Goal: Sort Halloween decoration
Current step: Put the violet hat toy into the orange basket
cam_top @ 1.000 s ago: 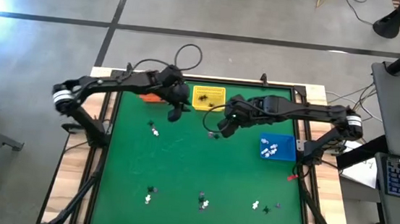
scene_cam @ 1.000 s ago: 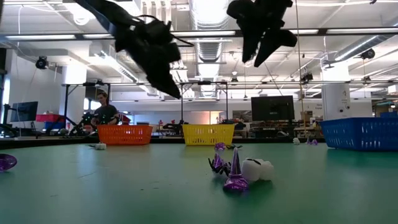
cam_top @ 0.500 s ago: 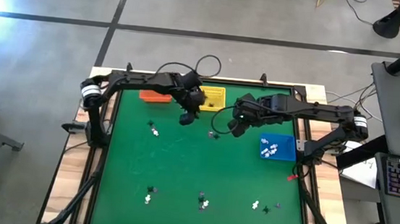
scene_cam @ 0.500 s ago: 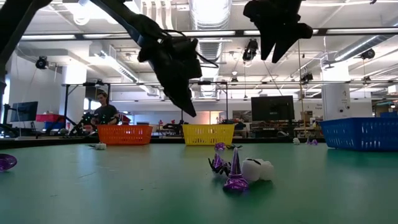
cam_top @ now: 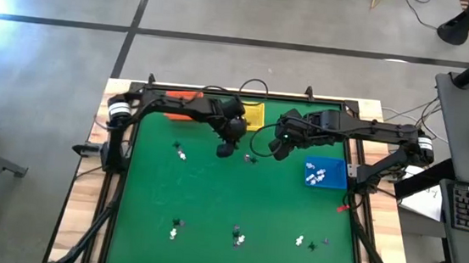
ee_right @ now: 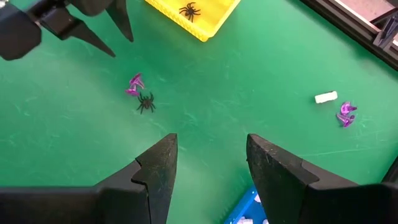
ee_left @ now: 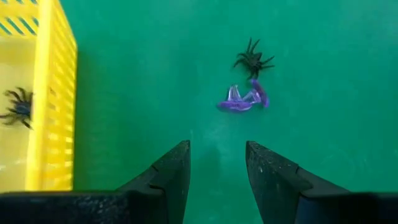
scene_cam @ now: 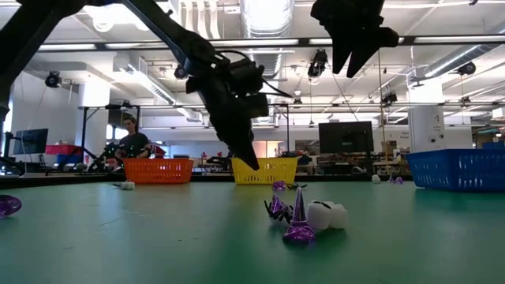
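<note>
The Halloween decoration lies scattered on the green table. A black spider and a purple trinket lie side by side near the yellow basket. My left gripper hovers open just short of this pair, slanting down, with nothing between its fingers. In the high view it is left of them. My right gripper hangs open higher up, to the right of the pair, and holds nothing. More trinkets lie near the front edge and at the left.
The yellow basket holds a black spider. An orange basket stands at the far left, and a blue basket with white pieces at the right. A white piece and a purple one lie near the table's frame.
My left gripper has swung from in front of the orange basket toward the table's right and come down, tipping more steeply. It now stands close over the table beside the spider and the purple trinket. The trinkets have not moved.
</note>
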Robot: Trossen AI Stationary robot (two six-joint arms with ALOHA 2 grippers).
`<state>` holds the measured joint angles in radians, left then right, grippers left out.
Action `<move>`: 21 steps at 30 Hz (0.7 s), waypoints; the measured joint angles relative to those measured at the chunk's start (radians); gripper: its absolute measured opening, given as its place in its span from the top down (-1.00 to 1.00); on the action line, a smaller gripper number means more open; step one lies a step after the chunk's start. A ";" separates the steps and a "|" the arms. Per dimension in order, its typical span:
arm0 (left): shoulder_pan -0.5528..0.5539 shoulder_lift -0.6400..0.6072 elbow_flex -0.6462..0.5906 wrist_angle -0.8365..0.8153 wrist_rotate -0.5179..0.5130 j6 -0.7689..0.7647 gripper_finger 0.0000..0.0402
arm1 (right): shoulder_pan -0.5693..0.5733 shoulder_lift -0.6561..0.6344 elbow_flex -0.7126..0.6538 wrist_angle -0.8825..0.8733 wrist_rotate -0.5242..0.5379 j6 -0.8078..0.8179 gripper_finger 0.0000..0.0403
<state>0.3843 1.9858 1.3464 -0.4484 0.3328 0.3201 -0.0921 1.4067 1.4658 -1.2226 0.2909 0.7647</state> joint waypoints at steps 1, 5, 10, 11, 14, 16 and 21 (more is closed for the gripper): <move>0.000 0.005 0.000 0.001 0.000 -0.002 0.32 | 0.000 0.000 0.000 0.000 0.000 0.000 0.08; -0.004 0.009 0.000 0.011 -0.002 -0.009 0.32 | 0.000 0.000 0.000 0.000 -0.001 0.002 0.08; -0.034 0.009 0.000 0.018 -0.001 0.001 0.32 | 0.000 0.000 0.000 0.000 -0.001 0.007 0.08; -0.040 0.009 0.000 0.028 -0.001 0.001 0.32 | 0.000 0.000 0.000 0.000 -0.001 0.007 0.08; -0.055 0.009 0.000 0.058 -0.002 0.002 0.32 | 0.000 0.000 0.000 0.000 -0.001 0.009 0.08; -0.058 0.009 0.000 0.075 -0.008 0.003 0.32 | 0.000 0.000 0.000 0.000 -0.001 0.010 0.08; -0.057 0.009 0.000 0.103 -0.010 -0.008 0.32 | 0.000 0.000 0.000 0.000 -0.002 0.010 0.08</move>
<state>0.3271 1.9949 1.3464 -0.3454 0.3233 0.3118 -0.0921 1.4067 1.4658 -1.2228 0.2893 0.7742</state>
